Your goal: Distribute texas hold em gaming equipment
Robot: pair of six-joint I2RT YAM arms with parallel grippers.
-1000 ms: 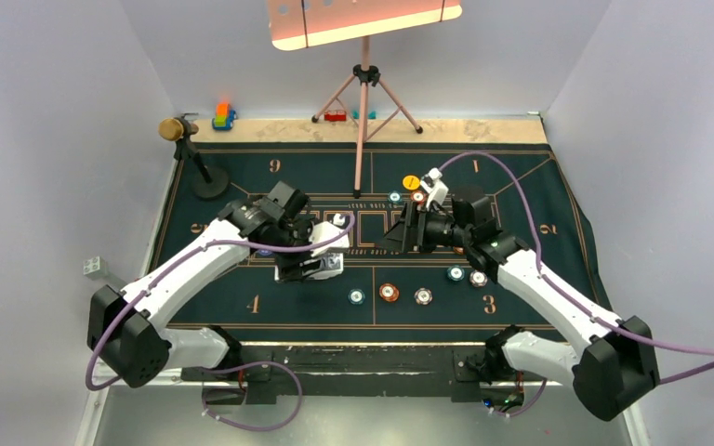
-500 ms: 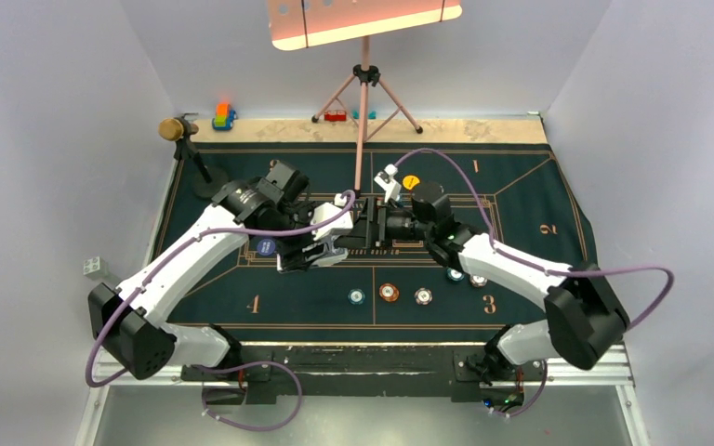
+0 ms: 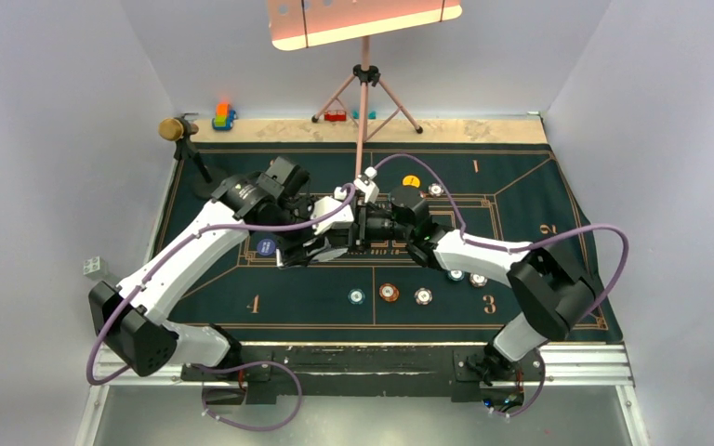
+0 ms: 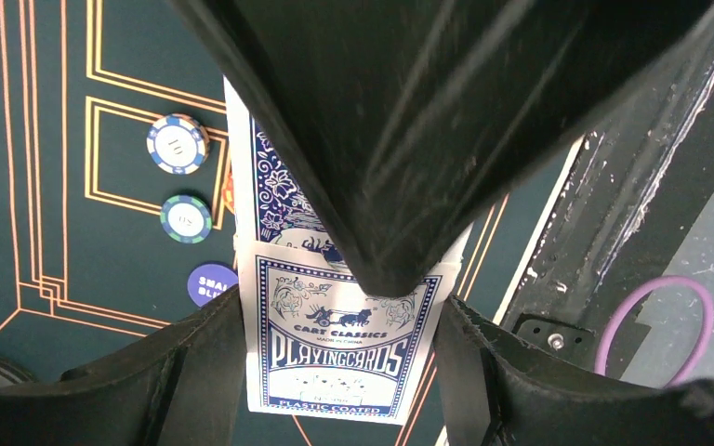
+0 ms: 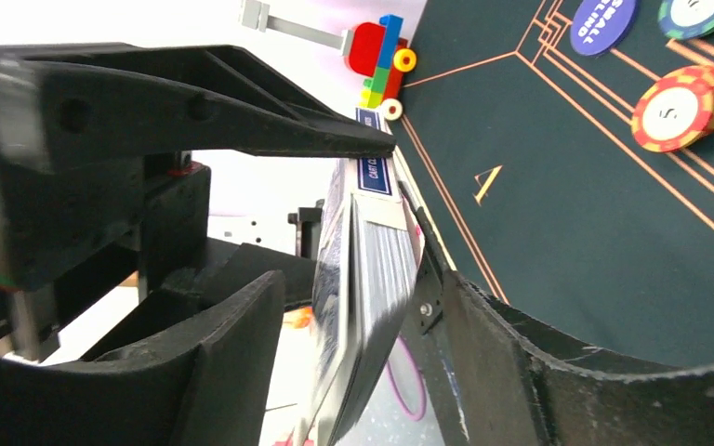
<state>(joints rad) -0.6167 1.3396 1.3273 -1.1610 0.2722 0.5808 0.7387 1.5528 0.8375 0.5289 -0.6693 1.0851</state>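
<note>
A blue-and-white pack of playing cards (image 4: 335, 348) hangs above the green felt, and my left gripper (image 4: 339, 325) is shut on its sides. My right gripper (image 5: 363, 307) is open and straddles the same pack (image 5: 372, 269) edge-on, with a gap on each side. The two grippers meet at mid-table in the top view, left gripper (image 3: 327, 243) and right gripper (image 3: 353, 226). Poker chips lie on the felt: teal (image 3: 357, 296), orange-brown (image 3: 389, 292), whitish (image 3: 423, 295), yellow (image 3: 411, 181), and a dark blue disc (image 3: 264, 246).
A microphone (image 3: 178, 129) on a round black base stands at the back left, toy blocks (image 3: 224, 116) behind it. A tripod (image 3: 364, 102) rises at the back centre. Two more chips (image 3: 466, 276) lie under the right forearm. The green mat (image 3: 558, 214) spans the table.
My right arm has swung left across the table, and its jaws now enclose the pack and have narrowed a little. The left arm has shifted slightly up and right with the pack.
</note>
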